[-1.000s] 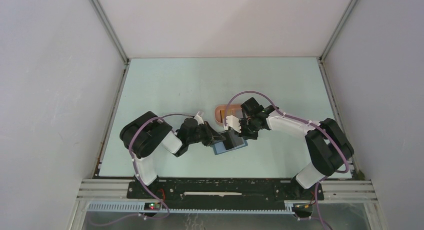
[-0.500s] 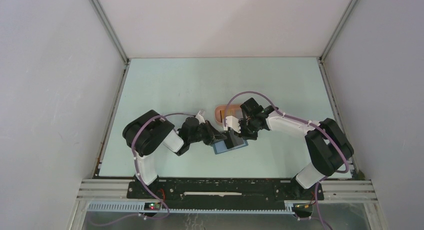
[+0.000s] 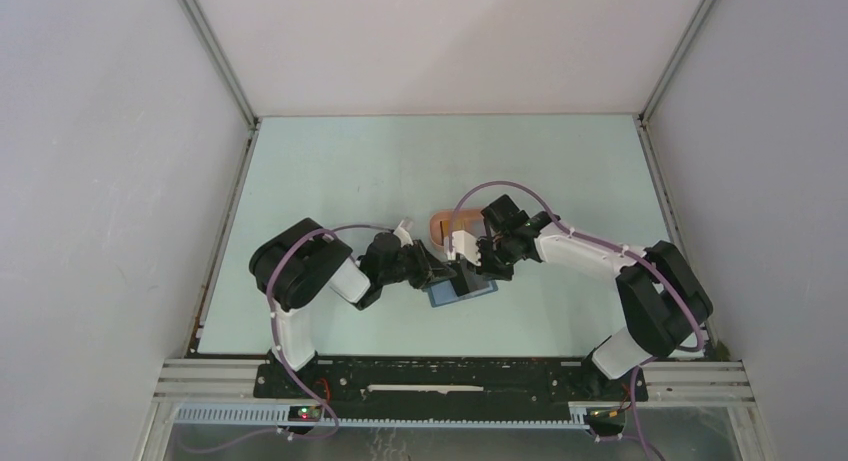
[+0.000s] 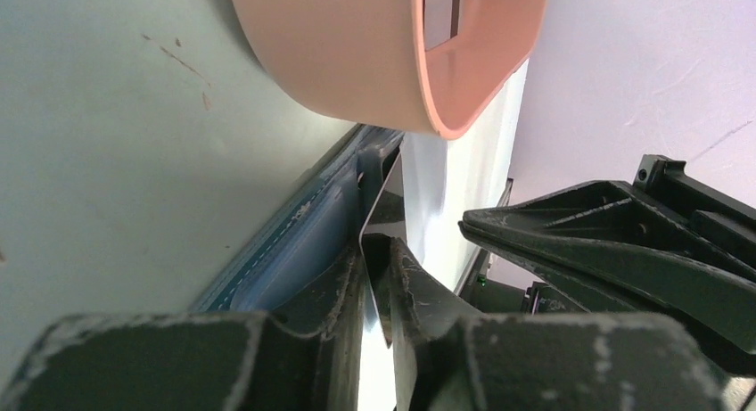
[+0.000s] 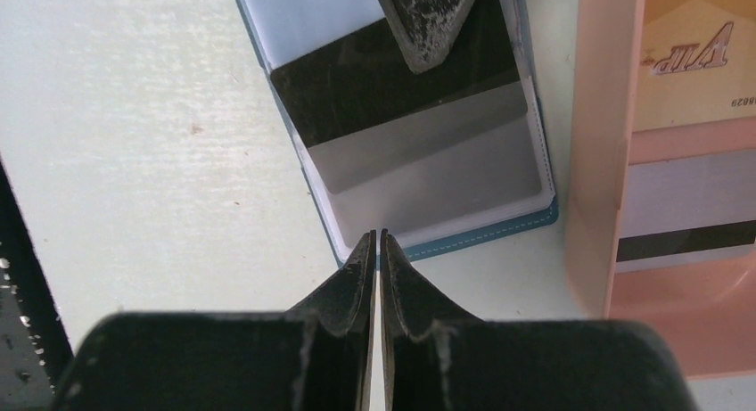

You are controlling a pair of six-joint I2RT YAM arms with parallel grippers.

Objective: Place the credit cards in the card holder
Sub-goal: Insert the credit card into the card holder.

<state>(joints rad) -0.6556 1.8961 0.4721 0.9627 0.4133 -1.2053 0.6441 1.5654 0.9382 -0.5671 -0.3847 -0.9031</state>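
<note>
The dark-blue card holder (image 3: 462, 290) lies open on the table, its light inside up (image 5: 294, 19). A dark card with a black stripe and a grey half (image 5: 419, 135) lies on it, partly inside the pocket. My left gripper (image 3: 441, 274) is shut on this card, which is seen edge-on in the left wrist view (image 4: 378, 242); one of its fingers (image 5: 428, 19) rests on the stripe. My right gripper (image 5: 375, 239) is shut, its tips at the holder's near edge (image 5: 481, 237). An orange-yellow card (image 5: 695, 63) and a striped card (image 5: 686, 219) lie in the tray.
The peach-pink oval tray (image 3: 445, 224) stands just behind the holder, close to both grippers; its wall fills the top of the left wrist view (image 4: 357, 54). The right gripper's black body (image 4: 624, 242) is close beside the left one. Grey walls enclose the table.
My left arm has shifted slightly right toward the card holder with the card in its jaws. The right gripper has hardly moved.
</note>
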